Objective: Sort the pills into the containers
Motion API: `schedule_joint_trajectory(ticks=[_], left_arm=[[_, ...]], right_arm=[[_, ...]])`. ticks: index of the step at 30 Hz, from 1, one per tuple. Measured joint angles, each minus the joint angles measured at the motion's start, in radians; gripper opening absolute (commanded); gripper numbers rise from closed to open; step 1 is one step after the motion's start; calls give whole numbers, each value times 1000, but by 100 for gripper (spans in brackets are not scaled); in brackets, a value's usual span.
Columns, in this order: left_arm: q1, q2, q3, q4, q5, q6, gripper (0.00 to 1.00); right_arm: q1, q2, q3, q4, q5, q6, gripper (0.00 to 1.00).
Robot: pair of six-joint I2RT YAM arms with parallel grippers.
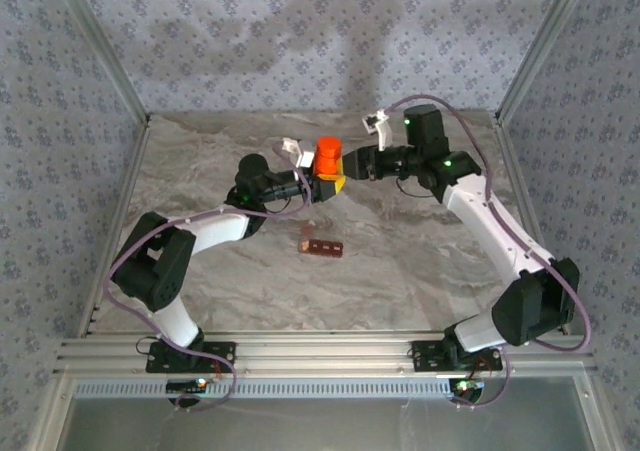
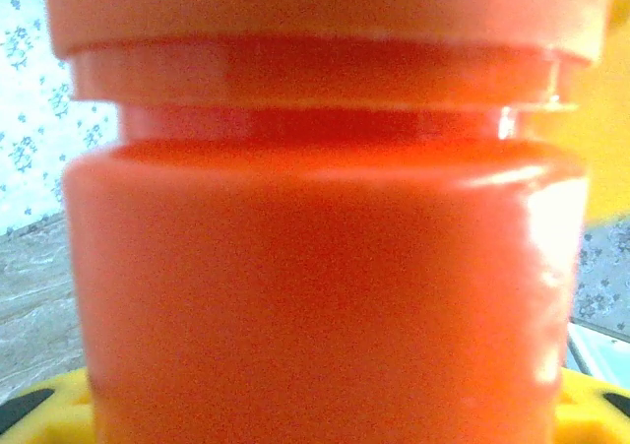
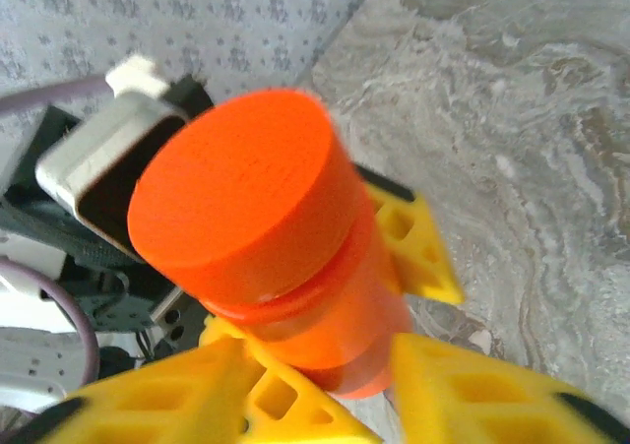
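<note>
The bright orange pill bottle stands upright above the middle of the table, cap on, with both arms meeting at it. My left gripper comes in from the left and is shut on the bottle's body; in the left wrist view the bottle sits right against the lens, with yellow fingertips at the bottom corners. My right gripper reaches in from the right, its yellow fingers opening near the bottle, not gripping it. The dark red-brown containers strip lies on the table in front of the bottle. No pills are visible.
The marble-patterned table is walled by patterned panels at the back and both sides. An aluminium rail runs along the near edge, where both arm bases are bolted. A finger of the left gripper shows behind the bottle in the right wrist view.
</note>
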Motion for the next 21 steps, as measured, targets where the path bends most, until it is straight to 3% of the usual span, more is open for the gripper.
schedule_joint_trajectory(ticks=[4, 7, 16, 21], left_arm=[[-3, -1, 0, -1, 6, 5, 0], [-4, -1, 1, -5, 21, 9, 0], [-23, -1, 49, -80, 87, 38, 0], [-23, -1, 55, -109, 110, 49, 0]], right_arm=[[-26, -16, 26, 10, 6, -5, 79], [-22, -11, 78, -7, 6, -27, 82], [15, 79, 277, -155, 0, -159, 83], [44, 121, 289, -251, 0, -224, 76]])
